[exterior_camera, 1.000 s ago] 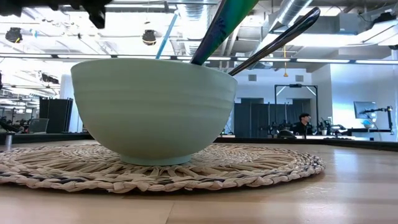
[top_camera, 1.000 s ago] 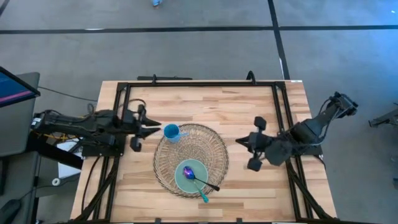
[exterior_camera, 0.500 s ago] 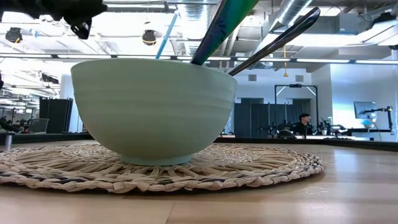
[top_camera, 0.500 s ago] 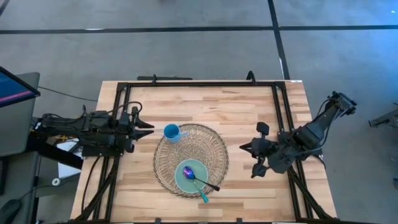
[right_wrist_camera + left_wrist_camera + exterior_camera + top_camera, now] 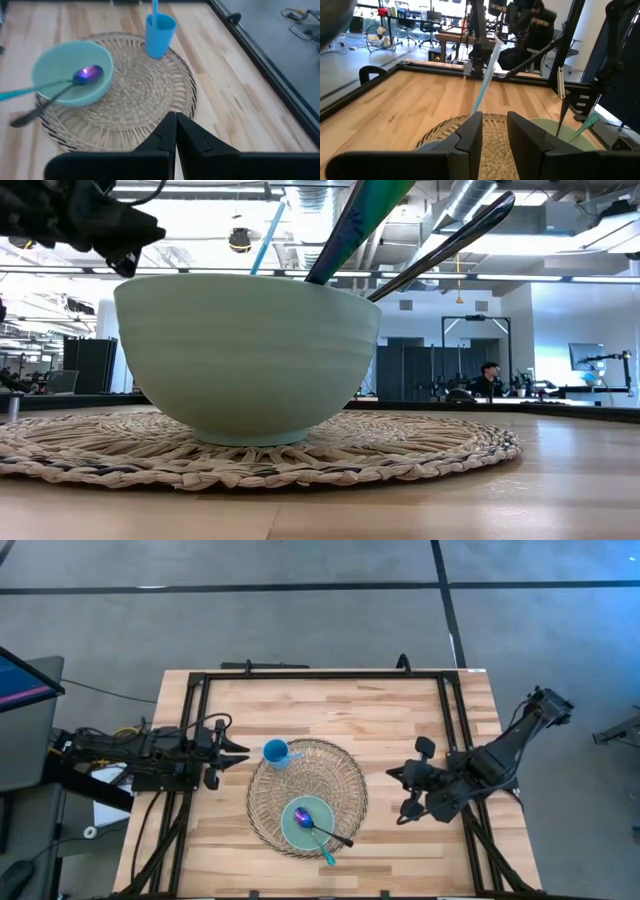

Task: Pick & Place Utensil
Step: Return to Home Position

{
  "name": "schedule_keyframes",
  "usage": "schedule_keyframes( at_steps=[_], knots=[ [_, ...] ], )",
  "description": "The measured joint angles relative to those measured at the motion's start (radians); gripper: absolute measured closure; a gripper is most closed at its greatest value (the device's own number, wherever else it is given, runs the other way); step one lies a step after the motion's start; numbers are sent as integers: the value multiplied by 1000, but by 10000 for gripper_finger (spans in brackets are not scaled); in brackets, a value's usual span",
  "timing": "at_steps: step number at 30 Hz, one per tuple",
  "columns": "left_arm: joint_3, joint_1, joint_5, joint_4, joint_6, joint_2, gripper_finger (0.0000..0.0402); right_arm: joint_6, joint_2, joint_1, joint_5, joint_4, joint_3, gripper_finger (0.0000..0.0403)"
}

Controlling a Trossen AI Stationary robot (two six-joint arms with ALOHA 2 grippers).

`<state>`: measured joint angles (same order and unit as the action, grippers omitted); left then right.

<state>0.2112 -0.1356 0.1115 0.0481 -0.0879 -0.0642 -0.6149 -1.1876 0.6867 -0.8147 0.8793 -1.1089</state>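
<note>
A pale green bowl (image 5: 305,824) stands on a round woven mat (image 5: 330,775). A spoon (image 5: 303,816) with a purple-shimmering head and dark handle lies in the bowl, with a teal-handled utensil (image 5: 326,856) beside it; both handles lean on the rim (image 5: 47,97). A blue cup (image 5: 275,752) stands on the mat's far-left edge, holding a light blue stick (image 5: 485,75). My left gripper (image 5: 240,752) hovers just left of the cup, narrowly open (image 5: 494,135). My right gripper (image 5: 395,777) hovers right of the mat, shut (image 5: 175,122).
A black metal frame (image 5: 320,673) runs around the wooden table top (image 5: 400,710). Bare wood shows on the far side of the mat and on its right. In the low view the bowl (image 5: 245,355) fills the foreground, with a dark gripper (image 5: 125,240) above its left rim.
My left arm has come down lower, still just left of the blue cup. My right gripper has shifted a little toward the near edge. The bowl, the utensils and the cup have stayed where they were.
</note>
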Motion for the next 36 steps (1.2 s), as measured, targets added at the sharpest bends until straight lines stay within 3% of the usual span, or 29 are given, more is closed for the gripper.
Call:
schedule_keyframes(
  at_steps=[5,12,18,29,36],
  knots=[
    [-51,0,10,-8,0,65,311,-66,-1,0,-29,3,70,402],
    [-104,0,53,-23,-6,65,311,-161,57,1,-28,2,164,402],
    [-189,0,53,-150,-22,65,311,-223,161,1,-27,-21,265,402],
    [-206,0,52,-188,-22,62,311,-214,324,1,-29,-210,498,402],
    [-206,0,52,-188,-44,62,311,-114,413,0,-23,-385,606,402]
  ],
)
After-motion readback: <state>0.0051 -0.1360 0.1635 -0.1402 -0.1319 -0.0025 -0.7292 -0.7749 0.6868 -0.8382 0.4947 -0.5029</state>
